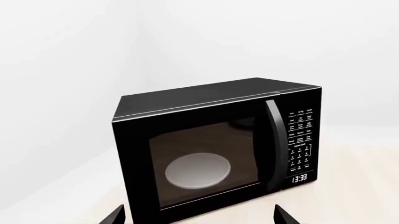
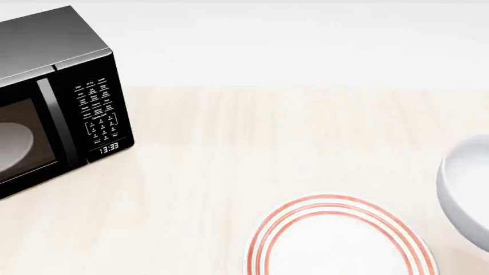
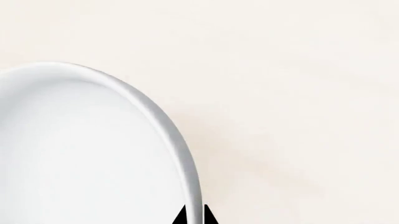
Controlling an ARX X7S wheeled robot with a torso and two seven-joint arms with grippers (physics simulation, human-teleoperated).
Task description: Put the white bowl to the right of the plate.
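The white bowl (image 2: 466, 192) sits at the head view's right edge, to the right of the red-ringed plate (image 2: 340, 238) on the pale wooden table (image 2: 229, 172). The right gripper (image 3: 194, 215) pinches the bowl's rim. The left gripper (image 1: 199, 215), fingers spread, faces the black microwave (image 1: 215, 144).

"13:33" on the microwave (image 1: 215, 149) clock display (image 1: 298, 178) (keypad labels too small to read)

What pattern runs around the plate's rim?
Three thin concentric red-orange rings on the white plate, clearest in the head view.
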